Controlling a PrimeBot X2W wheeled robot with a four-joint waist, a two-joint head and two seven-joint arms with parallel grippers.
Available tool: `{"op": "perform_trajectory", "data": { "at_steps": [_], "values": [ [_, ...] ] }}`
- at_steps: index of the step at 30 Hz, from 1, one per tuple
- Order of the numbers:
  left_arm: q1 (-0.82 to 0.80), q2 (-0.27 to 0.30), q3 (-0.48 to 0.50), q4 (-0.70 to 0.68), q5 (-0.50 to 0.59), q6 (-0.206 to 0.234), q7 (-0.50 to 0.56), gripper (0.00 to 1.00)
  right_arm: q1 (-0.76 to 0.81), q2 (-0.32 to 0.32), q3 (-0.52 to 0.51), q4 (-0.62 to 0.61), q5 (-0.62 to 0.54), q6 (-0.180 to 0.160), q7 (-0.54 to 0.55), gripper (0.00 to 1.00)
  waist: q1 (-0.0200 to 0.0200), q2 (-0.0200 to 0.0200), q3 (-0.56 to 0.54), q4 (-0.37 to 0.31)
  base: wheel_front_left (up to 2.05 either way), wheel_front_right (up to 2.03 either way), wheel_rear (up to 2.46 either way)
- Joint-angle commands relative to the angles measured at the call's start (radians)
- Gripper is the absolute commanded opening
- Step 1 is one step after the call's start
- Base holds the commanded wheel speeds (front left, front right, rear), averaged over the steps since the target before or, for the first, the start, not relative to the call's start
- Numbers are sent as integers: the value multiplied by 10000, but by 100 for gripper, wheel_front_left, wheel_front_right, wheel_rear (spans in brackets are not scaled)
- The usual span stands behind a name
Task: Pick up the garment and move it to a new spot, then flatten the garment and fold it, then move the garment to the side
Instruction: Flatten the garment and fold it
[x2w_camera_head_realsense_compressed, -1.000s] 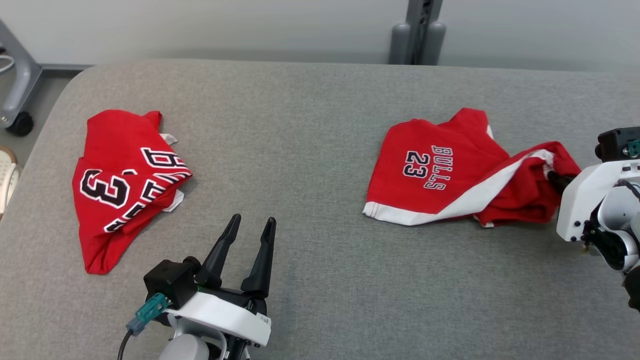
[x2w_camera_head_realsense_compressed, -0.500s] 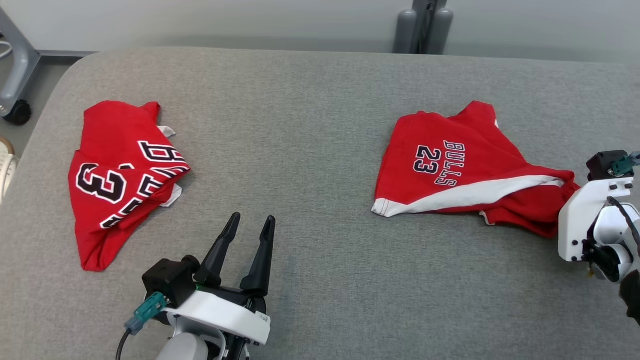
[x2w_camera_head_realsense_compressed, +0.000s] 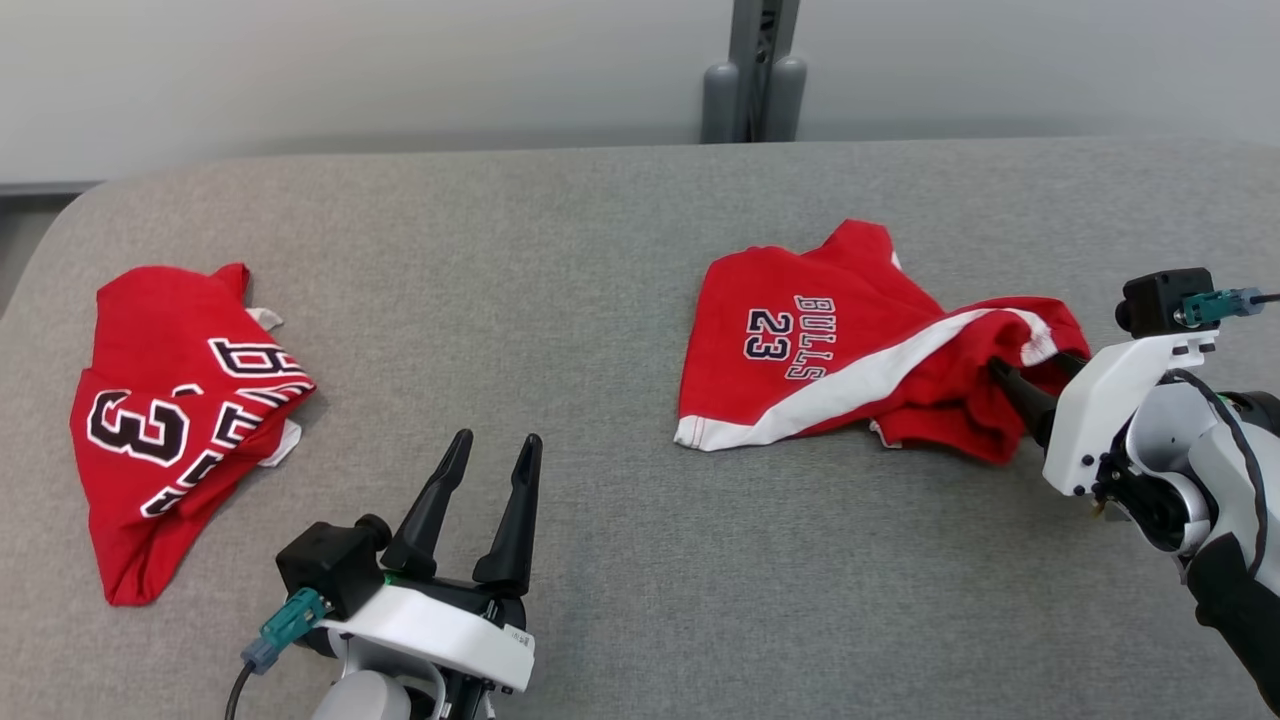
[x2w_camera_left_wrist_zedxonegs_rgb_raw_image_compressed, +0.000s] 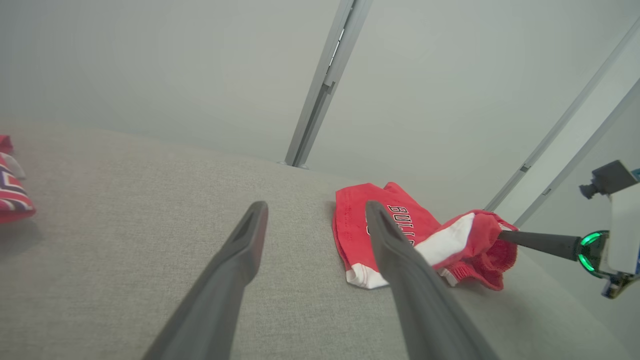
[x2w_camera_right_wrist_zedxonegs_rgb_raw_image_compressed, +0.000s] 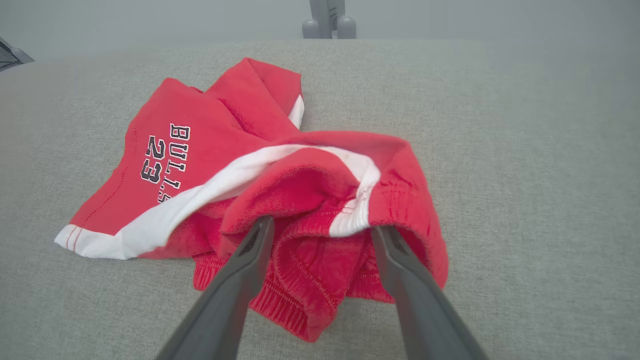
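Looking down from the head view, the red shorts with a white side stripe and the print "BULLS 23" (x2w_camera_head_realsense_compressed: 800, 350) lie crumpled on the grey woven fabric surface (x2w_camera_head_realsense_compressed: 600, 300). The right gripper (x2w_camera_head_realsense_compressed: 1030, 368) points into the bunched end of the shorts. Its two dark fingers stand apart, and their tips are at the red folds. The left gripper (x2w_camera_head_realsense_compressed: 500, 440) has its jaws released and holds nothing. The shorts are well apart from it, on its right side. A second red garment with large white and black letters (x2w_camera_head_realsense_compressed: 170, 420) lies far to its left.

From the left wrist view, the left gripper (x2w_camera_left_wrist_zedxonegs_rgb_raw_image_compressed: 316, 206) is spread wide over bare grey cloth. The shorts (x2w_camera_left_wrist_zedxonegs_rgb_raw_image_compressed: 350, 225) lie beyond its right finger, not between the jaws. One thin finger of the right gripper (x2w_camera_left_wrist_zedxonegs_rgb_raw_image_compressed: 502, 236) reaches into their raised end. The second garment (x2w_camera_left_wrist_zedxonegs_rgb_raw_image_compressed: 12, 195) shows at the left edge.

From the right wrist view, the right gripper (x2w_camera_right_wrist_zedxonegs_rgb_raw_image_compressed: 322, 227) is spread wide and not clenched. The ribbed waistband of the shorts (x2w_camera_right_wrist_zedxonegs_rgb_raw_image_compressed: 200, 150) fills the gap between the two fingers and hangs over the right tip. The flat printed leg lies ahead and to the left of the jaws.
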Motion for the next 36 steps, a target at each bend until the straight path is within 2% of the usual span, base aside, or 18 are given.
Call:
{"op": "perform_trajectory", "data": {
  "at_steps": [1, 10, 18, 19, 22, 25, 31, 36],
  "values": [
    [49, 43, 45, -6, -50, 27, -35, 100, 157, -109, 57, -174, 103, 4, -107, 100, 0, -1, -213, -212, 0, 0, 0],
    [478, 44, 238, -83, -166, 168, -35, 100, 766, -537, -115, -1573, 200, 4, -719, 100, 0, -1, -959, -762, 0, 0, 0],
    [619, 46, 439, -216, -92, 212, -35, 100, 1740, -325, -1223, -3249, 157, 4, -2887, 100, 0, -1, -1197, -1002, 0, 0, 0],
    [619, 46, 439, -216, -92, 212, -35, 100, 1740, -325, -1223, -3249, 157, 4, -2887, 100, 0, -1, -1197, -1002, 0, 0, 0],
    [635, 44, 525, -265, -48, 219, -35, 100, 2328, -125, -1664, -3784, 63, 4, -3888, 100, 0, -1, -1214, -1065, 0, 0, 0],
    [658, 43, 607, -322, -30, 216, -35, 100, 3074, 146, -2163, -4050, -219, 4, -4424, 100, 0, -1, -1219, -1117, 0, 0, 0],
    [798, 44, 699, -349, -124, 225, -35, 100, 4629, 1152, -3496, -4582, -1053, 4, -4648, 100, 0, -1, -1211, -1228, 0, 0, 0],
    [831, 41, 734, -293, -150, 200, -35, 100, 5342, 1777, -3928, -4959, -1728, 4, -4649, 100, 0, -1, -1201, -1331, 0, 0, 0]
  ]
}}
